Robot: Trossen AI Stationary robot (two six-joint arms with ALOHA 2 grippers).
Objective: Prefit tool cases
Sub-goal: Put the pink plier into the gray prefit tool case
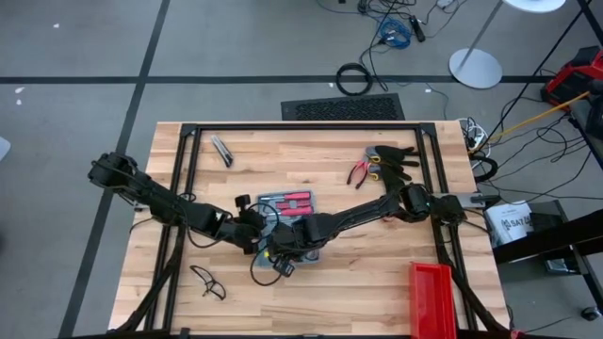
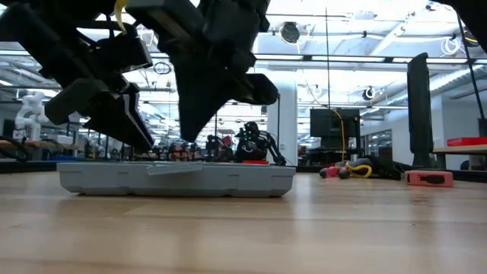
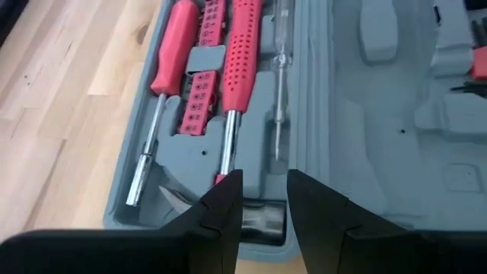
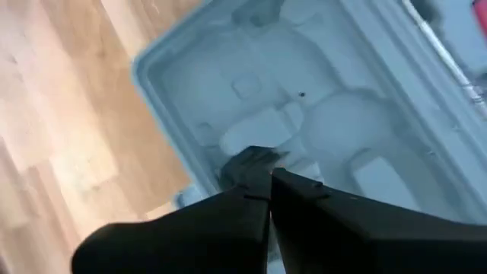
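Here the tool case (image 1: 287, 209) lies open and flat near the centre of the desk (image 1: 377, 273), its grey moulded tray facing up. In the left wrist view, red-handled drivers (image 3: 242, 61) and a red bit strip sit in their recesses on one half; the half seen by the right wrist camera shows empty recesses.

The left hand (image 1: 254, 229) hangs over the case edge at about 8 o'clock from the case centre, its fingers (image 3: 221, 213) set narrowly apart, with a metal tool end showing between them; whether it is gripped cannot be told. The right hand (image 1: 292, 247) is at about 6 o'clock, fingers pressed together and empty, its tip low over an empty recess, probably to press or steady.

Pliers (image 1: 361, 171) lie at 2 o'clock, a red bin (image 1: 435, 297) at 4 o'clock, both well apart.
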